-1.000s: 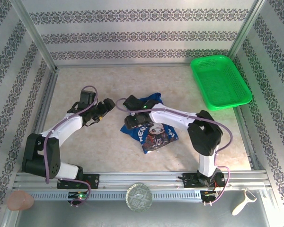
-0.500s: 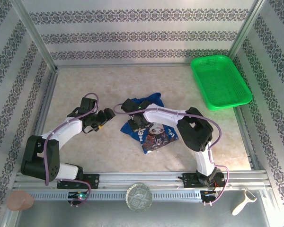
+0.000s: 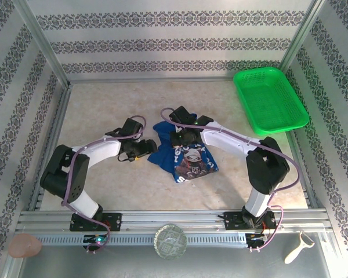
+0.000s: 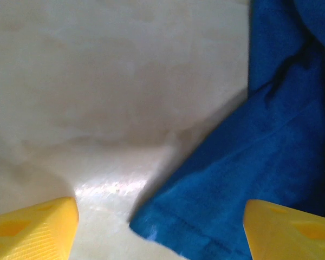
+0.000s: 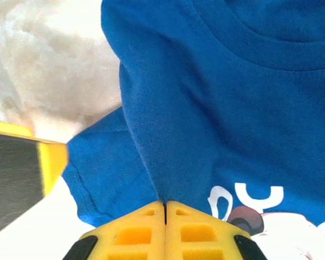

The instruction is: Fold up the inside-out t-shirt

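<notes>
Mid-table, I see the blue t-shirt [image 3: 187,158] bunched, cartoon print up. My right gripper [image 5: 165,210] is pinched closed on a fold; left gripper [image 4: 161,223] gapes at its hem corner. A green basket [image 3: 242,95] sits far right.

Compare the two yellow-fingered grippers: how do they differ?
The left yellow-fingered gripper is open, a corner of the royal-blue cloth t-shirt loose between its jaws; the right yellow-fingered gripper is shut, pinching a fold. Left is at the shirt's left edge, right near its collar. Both hang low over it.
</notes>
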Controlling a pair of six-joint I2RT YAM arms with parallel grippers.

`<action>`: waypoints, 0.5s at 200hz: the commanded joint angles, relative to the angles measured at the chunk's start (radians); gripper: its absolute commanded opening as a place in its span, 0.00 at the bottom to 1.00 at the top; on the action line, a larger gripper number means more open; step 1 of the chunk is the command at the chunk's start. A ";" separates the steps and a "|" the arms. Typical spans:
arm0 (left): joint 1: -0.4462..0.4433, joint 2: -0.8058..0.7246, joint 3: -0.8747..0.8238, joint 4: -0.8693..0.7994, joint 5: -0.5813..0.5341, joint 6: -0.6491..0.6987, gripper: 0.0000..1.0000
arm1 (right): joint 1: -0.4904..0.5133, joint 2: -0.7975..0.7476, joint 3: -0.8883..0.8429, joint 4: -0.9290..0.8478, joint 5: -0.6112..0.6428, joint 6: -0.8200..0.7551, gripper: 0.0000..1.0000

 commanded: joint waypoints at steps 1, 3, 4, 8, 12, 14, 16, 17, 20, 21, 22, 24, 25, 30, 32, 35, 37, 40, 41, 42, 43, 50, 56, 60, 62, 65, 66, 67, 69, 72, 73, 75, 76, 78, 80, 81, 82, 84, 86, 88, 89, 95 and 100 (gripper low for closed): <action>-0.039 0.045 0.061 -0.054 -0.063 0.047 0.76 | 0.004 -0.010 -0.031 0.036 -0.034 0.037 0.00; -0.042 0.049 0.065 -0.056 -0.066 0.048 0.75 | 0.003 -0.010 -0.033 0.038 -0.035 0.038 0.00; -0.044 0.051 0.067 -0.056 -0.067 0.049 0.75 | 0.004 -0.011 -0.034 0.039 -0.036 0.039 0.00; -0.051 0.060 0.074 -0.057 -0.073 0.052 0.74 | 0.004 -0.011 -0.037 0.041 -0.038 0.044 0.00; -0.057 0.067 0.080 -0.058 -0.076 0.054 0.73 | 0.004 -0.011 -0.039 0.044 -0.039 0.046 0.00; -0.061 0.071 0.083 -0.057 -0.078 0.055 0.72 | 0.003 -0.011 -0.040 0.045 -0.039 0.048 0.00; -0.063 0.075 0.085 -0.057 -0.081 0.055 0.72 | 0.003 -0.012 -0.042 0.046 -0.039 0.049 0.00; -0.064 0.077 0.087 -0.057 -0.082 0.056 0.71 | 0.003 -0.012 -0.043 0.047 -0.039 0.050 0.00; -0.070 0.083 0.093 -0.057 -0.083 0.057 0.70 | 0.004 -0.013 -0.046 0.050 -0.039 0.051 0.00; -0.071 0.086 0.094 -0.056 -0.084 0.057 0.70 | 0.003 -0.014 -0.047 0.051 -0.040 0.052 0.00; -0.073 0.088 0.095 -0.055 -0.084 0.057 0.70 | 0.003 -0.014 -0.048 0.051 -0.040 0.053 0.00; -0.074 0.090 0.099 -0.054 -0.083 0.058 0.69 | 0.004 -0.014 -0.050 0.053 -0.040 0.054 0.00; -0.076 0.093 0.101 -0.054 -0.084 0.057 0.68 | 0.003 -0.014 -0.050 0.054 -0.040 0.055 0.00; -0.083 0.105 0.106 -0.050 -0.083 0.057 0.66 | 0.002 -0.017 -0.053 0.057 -0.040 0.059 0.00; -0.086 0.109 0.108 -0.048 -0.083 0.058 0.66 | 0.002 -0.017 -0.055 0.058 -0.040 0.059 0.00; -0.088 0.115 0.112 -0.046 -0.084 0.055 0.65 | 0.003 -0.018 -0.056 0.059 -0.039 0.060 0.00; -0.090 0.121 0.114 -0.045 -0.083 0.056 0.63 | 0.003 -0.018 -0.056 0.059 -0.039 0.061 0.00; -0.094 0.127 0.116 -0.043 -0.084 0.057 0.61 | 0.002 -0.020 -0.058 0.060 -0.039 0.062 0.00; -0.095 0.130 0.118 -0.042 -0.084 0.057 0.60 | 0.001 -0.020 -0.059 0.061 -0.039 0.063 0.00; -0.096 0.132 0.119 -0.041 -0.084 0.057 0.58 | 0.001 -0.020 -0.059 0.061 -0.039 0.063 0.00; -0.098 0.134 0.121 -0.040 -0.084 0.057 0.57 | 0.001 -0.020 -0.059 0.063 -0.040 0.064 0.00; -0.106 0.151 0.127 -0.036 -0.082 0.059 0.48 | -0.001 -0.023 -0.063 0.065 -0.042 0.069 0.00; -0.112 0.167 0.134 -0.032 -0.081 0.058 0.40 | -0.002 -0.028 -0.066 0.069 -0.044 0.075 0.00; -0.115 0.176 0.138 -0.031 -0.079 0.058 0.35 | -0.004 -0.030 -0.069 0.074 -0.046 0.080 0.00; -0.117 0.180 0.141 -0.031 -0.077 0.059 0.32 | -0.005 -0.032 -0.071 0.075 -0.046 0.080 0.00; -0.119 0.187 0.144 -0.028 -0.075 0.060 0.28 | -0.006 -0.033 -0.073 0.077 -0.047 0.084 0.00; -0.120 0.188 0.145 -0.029 -0.076 0.061 0.26 | -0.006 -0.033 -0.073 0.078 -0.047 0.086 0.00; -0.121 0.190 0.147 -0.028 -0.075 0.061 0.25 | -0.006 -0.035 -0.074 0.079 -0.048 0.087 0.00; -0.122 0.194 0.148 -0.027 -0.075 0.062 0.22 | -0.006 -0.035 -0.075 0.081 -0.047 0.089 0.00; -0.125 0.197 0.149 -0.023 -0.073 0.063 0.17 | -0.008 -0.038 -0.078 0.084 -0.049 0.092 0.00; -0.126 0.198 0.149 -0.022 -0.073 0.063 0.15 | -0.008 -0.039 -0.080 0.085 -0.049 0.093 0.00; -0.126 0.200 0.149 -0.020 -0.073 0.062 0.11 | -0.010 -0.041 -0.082 0.087 -0.050 0.096 0.00; -0.126 0.201 0.149 -0.019 -0.073 0.062 0.11 | -0.010 -0.041 -0.083 0.088 -0.050 0.098 0.00; -0.127 0.200 0.149 -0.018 -0.072 0.061 0.07 | -0.011 -0.043 -0.085 0.091 -0.052 0.100 0.00; -0.128 0.200 0.149 -0.015 -0.071 0.061 0.04 | -0.012 -0.044 -0.087 0.092 -0.052 0.102 0.00; -0.128 0.199 0.148 -0.014 -0.072 0.060 0.02 | -0.013 -0.046 -0.089 0.094 -0.053 0.103 0.00; -0.129 0.198 0.149 -0.011 -0.072 0.060 0.01 | -0.014 -0.046 -0.089 0.095 -0.054 0.104 0.00; -0.129 0.195 0.147 -0.009 -0.072 0.059 0.00 | -0.014 -0.048 -0.092 0.098 -0.055 0.107 0.00; -0.131 0.191 0.145 -0.004 -0.073 0.059 0.00 | -0.015 -0.049 -0.095 0.100 -0.056 0.110 0.00; -0.132 0.186 0.144 0.000 -0.074 0.058 0.00 | -0.016 -0.051 -0.096 0.103 -0.057 0.111 0.00; -0.132 0.184 0.144 0.003 -0.075 0.057 0.00 | -0.017 -0.052 -0.096 0.104 -0.057 0.112 0.00; -0.134 0.166 0.135 0.017 -0.077 0.049 0.00 | -0.021 -0.059 -0.105 0.111 -0.060 0.119 0.00; -0.136 0.147 0.124 0.033 -0.076 0.041 0.00 | -0.023 -0.065 -0.110 0.119 -0.063 0.126 0.00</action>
